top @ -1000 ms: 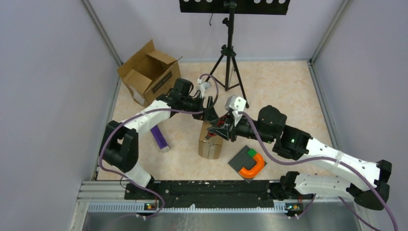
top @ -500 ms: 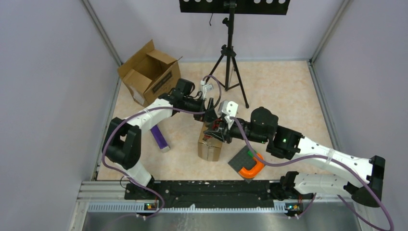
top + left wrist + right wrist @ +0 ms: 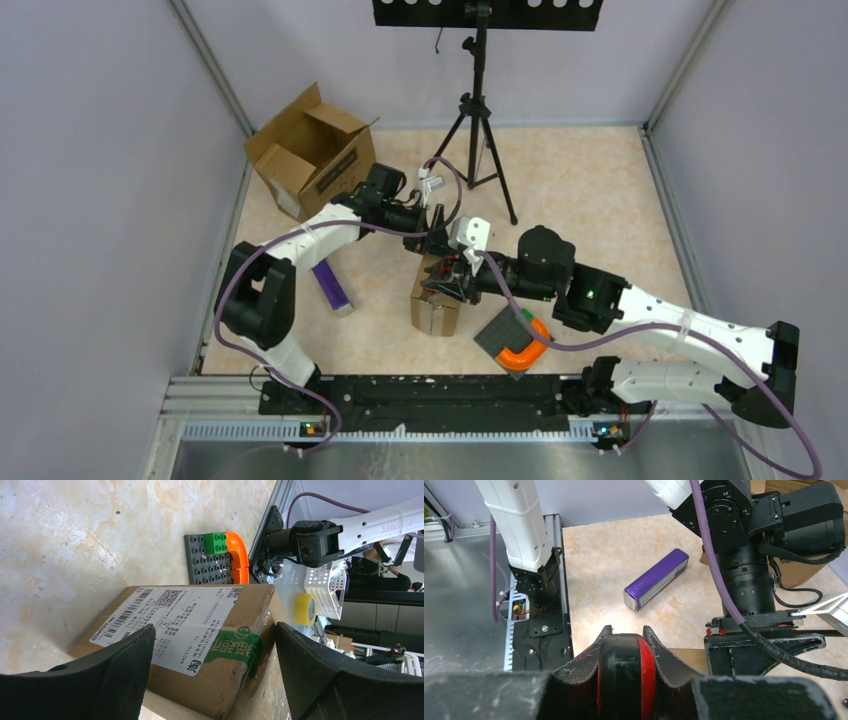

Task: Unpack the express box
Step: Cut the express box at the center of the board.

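**Express box: position against the two hands**

- Item: express box (image 3: 435, 315) – a small taped brown parcel with a white shipping label. It stands on the table (image 3: 590, 190) at the centre of the top view.
- Left hand (image 3: 212, 630): fingers (image 3: 100, 680) spread wide, one at each lower corner of the left wrist view, with the labelled face of the box framed between them. In the top view the hand sits at the upper end of the box. Contact cannot be told.
- Right hand (image 3: 445, 285): directly over the box top, closed narrowly on a red-and-black tool (image 3: 626, 675) that fills the gap between its fingers.
- Nearby: purple carton (image 3: 332, 286) left of the box; grey stud plate (image 3: 512, 338) with green brick and orange arch at lower right.
- Further off: open carton (image 3: 310, 150) at upper left – tripod (image 3: 478, 110) at top centre.
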### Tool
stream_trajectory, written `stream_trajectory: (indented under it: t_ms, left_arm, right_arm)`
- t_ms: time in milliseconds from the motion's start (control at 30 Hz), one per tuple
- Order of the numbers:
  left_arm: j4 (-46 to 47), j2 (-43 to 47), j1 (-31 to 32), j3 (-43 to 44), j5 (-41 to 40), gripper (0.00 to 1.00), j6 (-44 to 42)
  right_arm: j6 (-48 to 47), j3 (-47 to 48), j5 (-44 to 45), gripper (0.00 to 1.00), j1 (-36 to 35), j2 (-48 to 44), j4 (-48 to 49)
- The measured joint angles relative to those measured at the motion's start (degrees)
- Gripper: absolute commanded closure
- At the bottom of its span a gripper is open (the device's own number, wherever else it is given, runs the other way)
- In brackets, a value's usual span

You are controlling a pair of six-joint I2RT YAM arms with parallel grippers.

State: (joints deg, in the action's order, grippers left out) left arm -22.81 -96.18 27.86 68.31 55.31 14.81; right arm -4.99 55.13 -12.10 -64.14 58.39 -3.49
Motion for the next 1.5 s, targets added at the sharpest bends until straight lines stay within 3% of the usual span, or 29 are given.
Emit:
stream_trajectory:
  t_ms: [1200,1500]
  left_arm:
    - [-0.87,-0.74,0.00,0.61,0.83,0.14,-0.17]
    - [-2.40,-1.86,0.02,1.88,1.53,0.14,-1.27]
  right_arm:
    - [0.13,-5.90,3.04,1.00,-0.35,1.70,2.80]
    - [-0.63,-3.26,5.68,1.00,-2.16,1.64,-1.62]
